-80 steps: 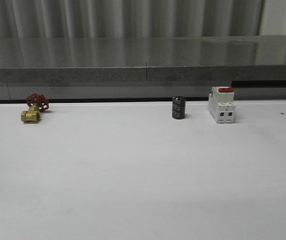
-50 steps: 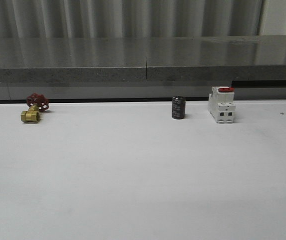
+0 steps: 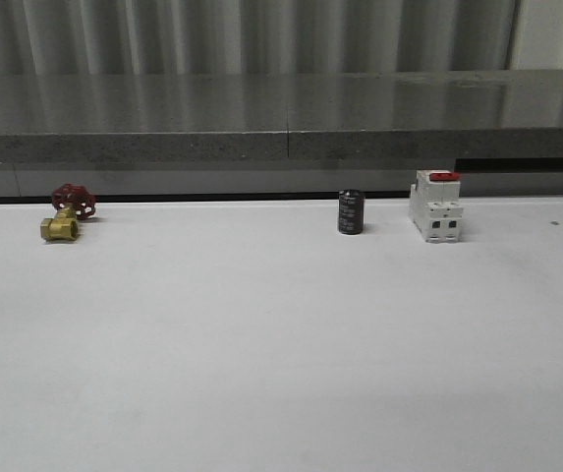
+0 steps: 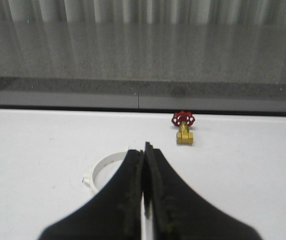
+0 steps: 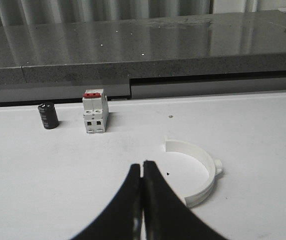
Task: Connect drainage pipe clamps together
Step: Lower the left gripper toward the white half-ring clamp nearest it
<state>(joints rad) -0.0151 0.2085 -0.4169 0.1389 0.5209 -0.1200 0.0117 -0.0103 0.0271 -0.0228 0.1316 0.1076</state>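
Nothing has moved on the table since the earlier front frames; valve, cylinder and block sit as before.

Left gripper [image 4: 143,150]: fingers pressed together, holding nothing. Just past its tips lies one white half-ring clamp [image 4: 104,166], curve and one flange tab visible, the rest hidden behind the fingers. Right gripper [image 5: 142,167]: fingers also together, empty. Second half-ring clamp [image 5: 195,170] lies flat on the white table [image 3: 281,344] just to the right of the tips, open side facing left, tab on its right.

Farther back: brass valve with red handwheel [image 3: 67,212] far left, black cylinder [image 3: 351,211] and white block with red top [image 3: 436,206] far right-centre, all near the table's far edge.

Step, as I judge it: the pick-up has not started. Each gripper likely needs to open before descending, grip its clamp mid-arc, keep the tabs free, then bring open sides facing so the flange ends line up. Risk: thin rings sliding on the smooth surface.
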